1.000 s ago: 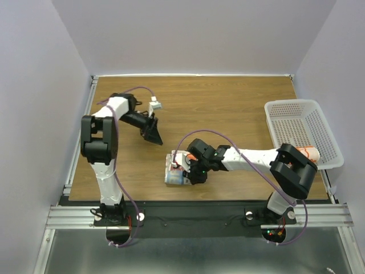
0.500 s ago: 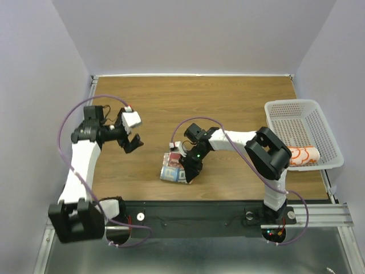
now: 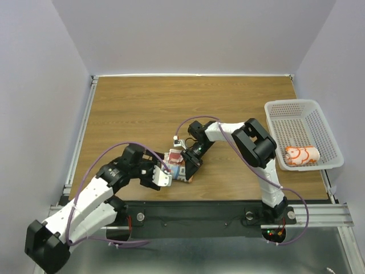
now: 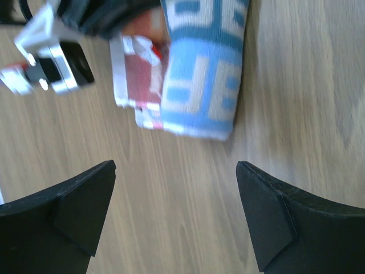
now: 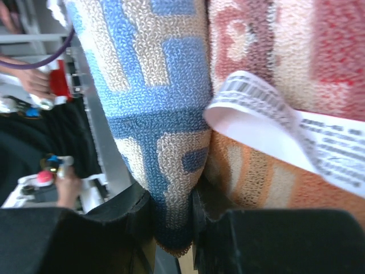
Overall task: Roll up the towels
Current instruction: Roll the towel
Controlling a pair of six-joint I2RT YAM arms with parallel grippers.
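A partly rolled towel (image 3: 175, 166) with blue lettering lies near the table's front middle; it also shows in the left wrist view (image 4: 199, 68) and fills the right wrist view (image 5: 171, 114). My right gripper (image 3: 191, 162) is shut on its rolled blue-lettered edge (image 5: 177, 228), with a white care label (image 5: 274, 131) beside it. My left gripper (image 3: 161, 177) is open and empty, just left of the towel and above bare wood (image 4: 177, 205). A second towel (image 3: 301, 155), rolled, lies in the white basket (image 3: 296, 111).
The white perforated basket stands at the table's right edge. The front rail (image 3: 199, 214) runs just below the towel. Bare wooden tabletop (image 3: 188, 103) extends behind the arms.
My left arm has swung from the far left of the table down to the towel's left side. My right gripper has turned and shifted with the towel, rolling it further.
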